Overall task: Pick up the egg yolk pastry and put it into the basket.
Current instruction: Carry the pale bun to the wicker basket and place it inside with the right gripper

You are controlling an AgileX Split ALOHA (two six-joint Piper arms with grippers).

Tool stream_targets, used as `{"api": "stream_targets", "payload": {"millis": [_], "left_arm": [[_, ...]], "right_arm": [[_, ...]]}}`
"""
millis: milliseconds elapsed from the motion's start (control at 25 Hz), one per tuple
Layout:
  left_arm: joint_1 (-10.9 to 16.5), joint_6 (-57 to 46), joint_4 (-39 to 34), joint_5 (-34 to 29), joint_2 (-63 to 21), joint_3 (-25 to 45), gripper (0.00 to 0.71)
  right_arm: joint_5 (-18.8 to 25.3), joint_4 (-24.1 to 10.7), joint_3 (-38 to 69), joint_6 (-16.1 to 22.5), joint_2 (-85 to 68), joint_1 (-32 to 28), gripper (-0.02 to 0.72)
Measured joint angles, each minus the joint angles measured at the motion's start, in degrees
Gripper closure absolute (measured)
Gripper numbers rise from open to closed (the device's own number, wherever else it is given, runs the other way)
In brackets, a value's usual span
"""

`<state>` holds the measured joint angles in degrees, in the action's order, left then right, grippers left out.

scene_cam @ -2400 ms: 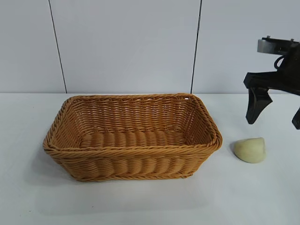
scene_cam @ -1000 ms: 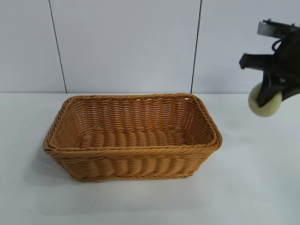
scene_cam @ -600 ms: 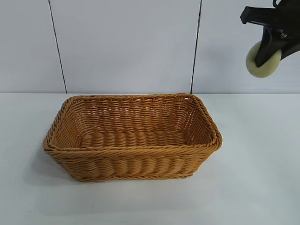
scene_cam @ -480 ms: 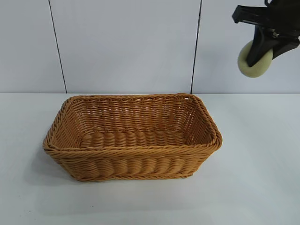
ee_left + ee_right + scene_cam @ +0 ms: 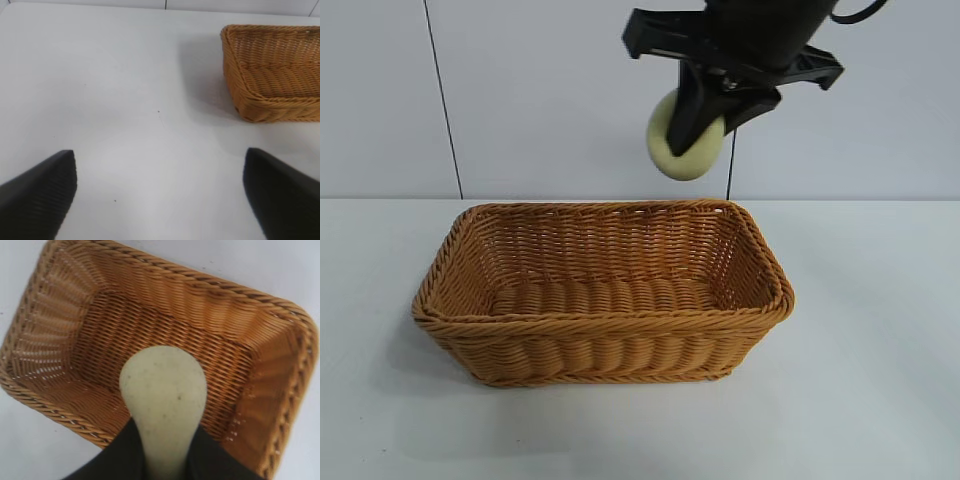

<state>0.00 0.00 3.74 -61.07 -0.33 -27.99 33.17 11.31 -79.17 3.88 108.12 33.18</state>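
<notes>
The pale cream egg yolk pastry (image 5: 684,150) hangs in my right gripper (image 5: 698,125), which is shut on it high above the far right part of the orange-brown wicker basket (image 5: 605,318). In the right wrist view the pastry (image 5: 164,390) sits squeezed between the black fingers, over the basket's inside (image 5: 90,325). My left gripper (image 5: 160,192) is open and empty, off to the side of the basket (image 5: 272,102) above bare table. It is out of the exterior view.
The white table (image 5: 860,400) surrounds the basket, with a pale panelled wall behind. Nothing lies inside the basket.
My right gripper has lifted the pastry from the table right of the basket, raised it and carried it left to above the basket's far right part.
</notes>
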Motion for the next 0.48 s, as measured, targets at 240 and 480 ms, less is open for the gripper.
{"api": "stream_targets", "payload": {"millis": [240,480], "left_arm": [[0.0,0.0,0.0,0.0,0.0,0.0,0.014],[0.0,0.0,0.0,0.0,0.0,0.0,0.014]], "right_arm": [[-4.4,0.0,0.0,0.0,9.2,0.0,0.619],[-4.4,0.0,-0.5,-0.3,11.2,0.0,0.389]]}}
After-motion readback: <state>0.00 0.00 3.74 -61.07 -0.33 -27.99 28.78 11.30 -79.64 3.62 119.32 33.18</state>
